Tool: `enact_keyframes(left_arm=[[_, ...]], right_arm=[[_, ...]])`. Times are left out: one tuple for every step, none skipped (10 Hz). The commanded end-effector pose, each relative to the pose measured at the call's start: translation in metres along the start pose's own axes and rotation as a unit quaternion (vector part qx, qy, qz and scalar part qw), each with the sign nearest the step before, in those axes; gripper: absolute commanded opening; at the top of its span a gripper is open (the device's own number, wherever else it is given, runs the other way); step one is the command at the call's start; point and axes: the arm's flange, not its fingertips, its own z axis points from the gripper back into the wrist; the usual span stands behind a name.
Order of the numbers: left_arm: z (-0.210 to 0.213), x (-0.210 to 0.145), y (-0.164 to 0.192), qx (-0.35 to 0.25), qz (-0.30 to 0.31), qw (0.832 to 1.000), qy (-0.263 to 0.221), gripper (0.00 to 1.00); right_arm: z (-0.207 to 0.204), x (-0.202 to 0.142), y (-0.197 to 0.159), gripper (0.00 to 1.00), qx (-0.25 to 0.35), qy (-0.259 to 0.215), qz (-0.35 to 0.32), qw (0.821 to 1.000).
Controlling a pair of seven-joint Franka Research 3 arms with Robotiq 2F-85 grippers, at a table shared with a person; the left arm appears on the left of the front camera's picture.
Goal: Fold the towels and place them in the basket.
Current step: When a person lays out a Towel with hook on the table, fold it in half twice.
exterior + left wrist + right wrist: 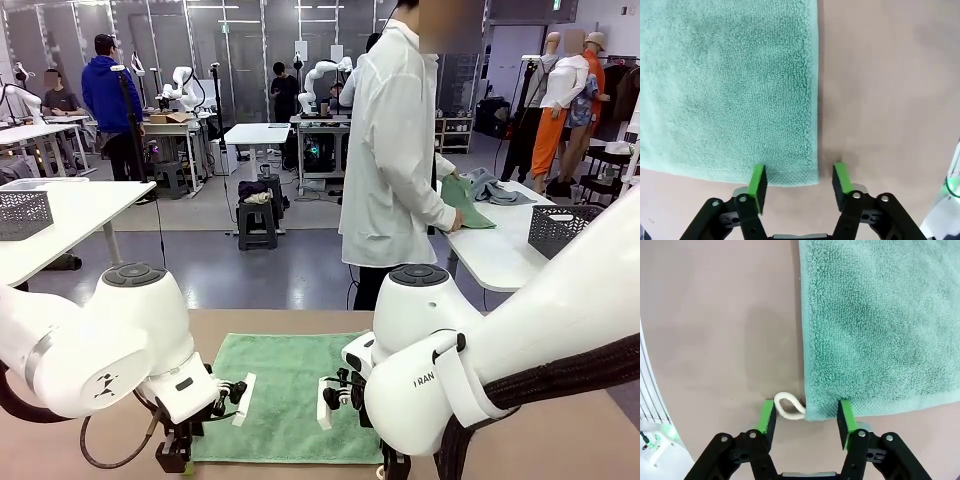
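Light: bright, even overhead | shadows: soft — faint | focus: sharp

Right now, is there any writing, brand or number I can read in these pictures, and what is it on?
"RAN": on the white casing of the right arm; the word's other letters are hidden.
No letters on the left arm, just a small dark emblem.
The green sign near the ceiling is too small to read.
The mint green towel bears no print.

Mint-green rectangular terry-cloth towel (285, 395), even nubby pile, on plain pinkish-tan tabletop (890, 100). White cord loop (788, 407) at its corner. Black left gripper (800, 175) and right gripper (805, 415), bright green pads (758, 179). Dark grey perforated plastic basket (560, 232).
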Motion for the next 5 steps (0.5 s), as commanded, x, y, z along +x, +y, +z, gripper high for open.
enact_keyframes(left_arm=[[-0.0021,-0.0123,-0.0178,0.012,0.008,1.000,-0.001,0.62],[-0.0027,-0.0120,-0.0162,0.009,0.009,1.000,-0.002,0.62],[-0.0034,-0.0116,-0.0143,0.006,0.013,1.000,0.006,0.62],[-0.0036,-0.0110,-0.0142,0.007,0.011,1.000,0.008,0.50],[-0.0027,-0.0118,-0.0138,0.003,0.011,1.000,0.003,0.54]], right_arm=[[-0.0070,-0.0177,0.0171,0.62,-0.003,-0.001,-0.003,1.000],[-0.0064,-0.0173,0.0162,0.62,-0.002,-0.001,-0.003,1.000],[-0.0061,-0.0170,0.0146,0.62,0.007,-0.006,-0.001,1.000],[-0.0064,-0.0168,0.0138,0.44,0.002,-0.003,-0.002,1.000],[-0.0069,-0.0163,0.0127,0.44,0.005,-0.002,-0.005,1.000]])
